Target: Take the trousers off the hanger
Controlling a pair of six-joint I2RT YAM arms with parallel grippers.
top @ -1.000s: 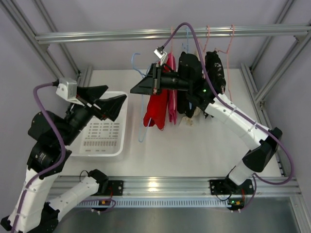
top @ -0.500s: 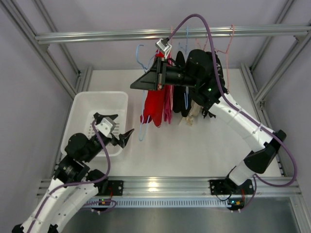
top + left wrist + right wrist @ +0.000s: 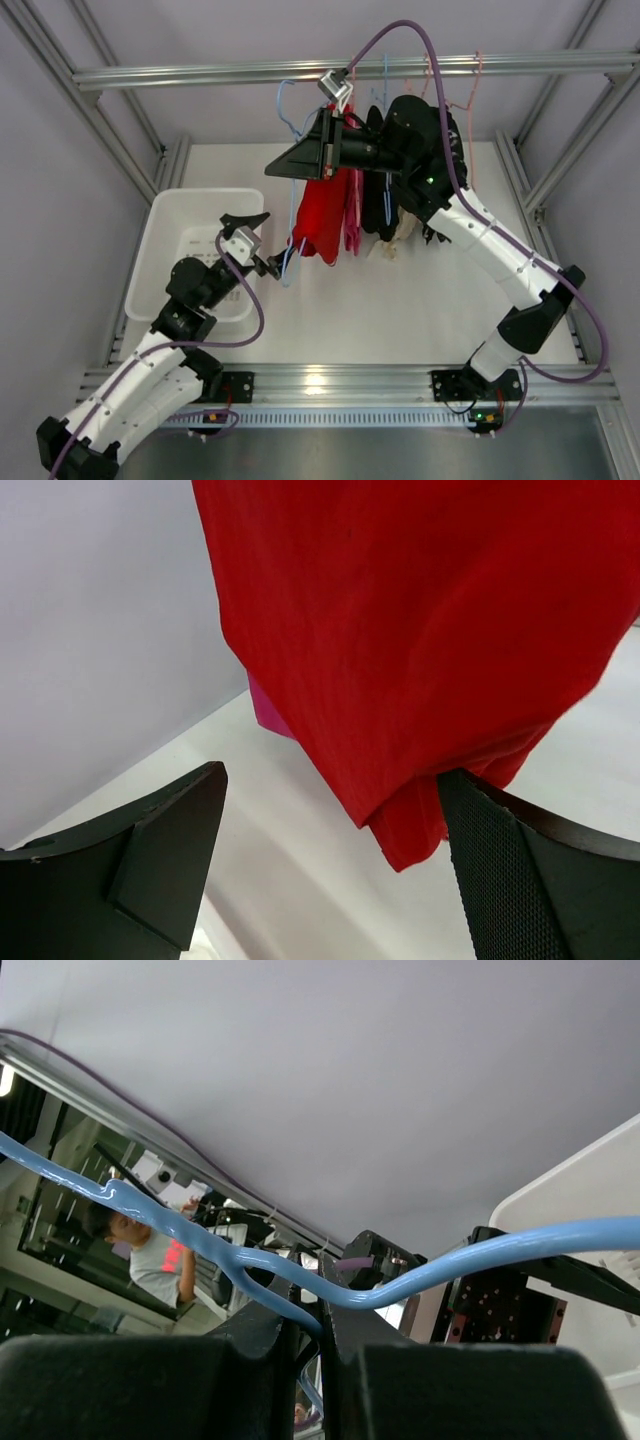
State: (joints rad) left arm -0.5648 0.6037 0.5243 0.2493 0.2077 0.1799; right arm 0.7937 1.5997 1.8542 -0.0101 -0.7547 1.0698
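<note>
right gripper (image 3: 320,1332) is clenched on the thin light-blue wire hanger (image 3: 450,1260), pinching the wire between its fingers and holding it up by the far metal rail (image 3: 200,72). left gripper (image 3: 330,780) is wide open and has hold of nothing. its fingers sit either side of the bottom fold of the bright red fabric trousers (image 3: 420,630). the trousers hang off the hanger over the middle of the table, right of the white plastic basket (image 3: 165,215) and just left of the pink garment (image 3: 352,215).

for this step we'd push the left gripper further up so the pads bite well above the hem instead of nipping the edge. we'd also catch only the red cloth, since the pink one hangs just behind it. then we'd pull down and left toward the basket while the right arm holds the hanger steady.

stuff we can't see:
- the hanger's bottom bar is buried under the cloth, so we can't tell how the trousers are draped over it
- the right gripper's body covers the top of the trousers from above
- we can't tell whether the left gripper's right finger is touching the fold
</note>
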